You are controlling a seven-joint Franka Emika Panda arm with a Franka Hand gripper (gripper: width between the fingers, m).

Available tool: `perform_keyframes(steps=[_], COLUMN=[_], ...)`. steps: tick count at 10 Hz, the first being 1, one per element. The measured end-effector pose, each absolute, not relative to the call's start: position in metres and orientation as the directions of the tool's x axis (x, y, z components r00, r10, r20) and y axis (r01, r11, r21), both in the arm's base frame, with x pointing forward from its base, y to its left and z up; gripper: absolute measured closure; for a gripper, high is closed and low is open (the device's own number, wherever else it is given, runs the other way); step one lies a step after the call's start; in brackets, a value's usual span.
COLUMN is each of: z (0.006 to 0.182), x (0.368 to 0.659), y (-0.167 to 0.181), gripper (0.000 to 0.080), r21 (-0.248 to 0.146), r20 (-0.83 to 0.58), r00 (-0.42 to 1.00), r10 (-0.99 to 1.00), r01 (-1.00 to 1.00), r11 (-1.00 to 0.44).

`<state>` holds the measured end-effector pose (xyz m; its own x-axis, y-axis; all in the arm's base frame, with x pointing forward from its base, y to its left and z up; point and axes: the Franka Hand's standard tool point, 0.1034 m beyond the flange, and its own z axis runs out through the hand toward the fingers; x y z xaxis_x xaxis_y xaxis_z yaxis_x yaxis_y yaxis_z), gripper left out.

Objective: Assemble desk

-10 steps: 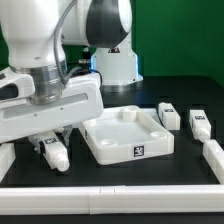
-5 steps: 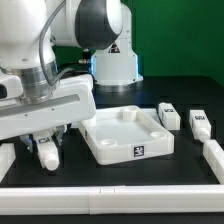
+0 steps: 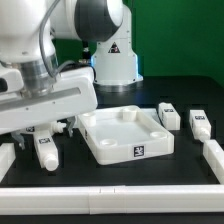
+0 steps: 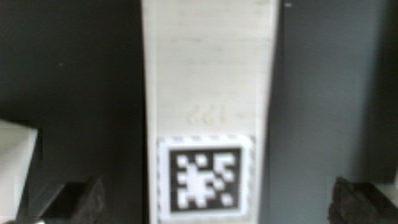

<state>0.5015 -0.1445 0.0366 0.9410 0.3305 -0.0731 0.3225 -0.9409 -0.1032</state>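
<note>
The white rimmed tabletop panel [image 3: 125,136] lies on the black table, a square tag on its front wall. One white post leg [image 3: 46,153] rests on the table off the exterior view's left of the panel, right under my gripper [image 3: 46,139]. In the wrist view this leg [image 4: 210,100] runs between the dark fingertips [image 4: 71,200], its tag [image 4: 208,177] facing the camera. My gripper [image 4: 217,205] is open, with a gap on both sides of the leg. Two more legs [image 3: 168,115] [image 3: 199,123] lie at the exterior view's right of the panel.
A long white border rail [image 3: 110,195] runs along the front edge, with short white rail pieces at the exterior view's right [image 3: 212,155] and left [image 3: 5,158]. The arm's white base [image 3: 115,65] stands behind the panel.
The gripper carried the leg a little toward the exterior view's left, then its jaws spread wide and let the leg go.
</note>
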Motion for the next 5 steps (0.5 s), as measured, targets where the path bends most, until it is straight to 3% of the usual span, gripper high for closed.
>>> perform_keyframes(steps=[2,5], z=[0.061,0.059], x=[0.491,0.482], y=[-0.111,-0.096], gripper=[0.0151,0.0151], r21=[-0.11,-0.099], r20=[-0.069,-0.059], r00=[0.943,0.938], r10=[0.324,0.342], r01=[0.316,0.336], r11=[-0.942,-0.937])
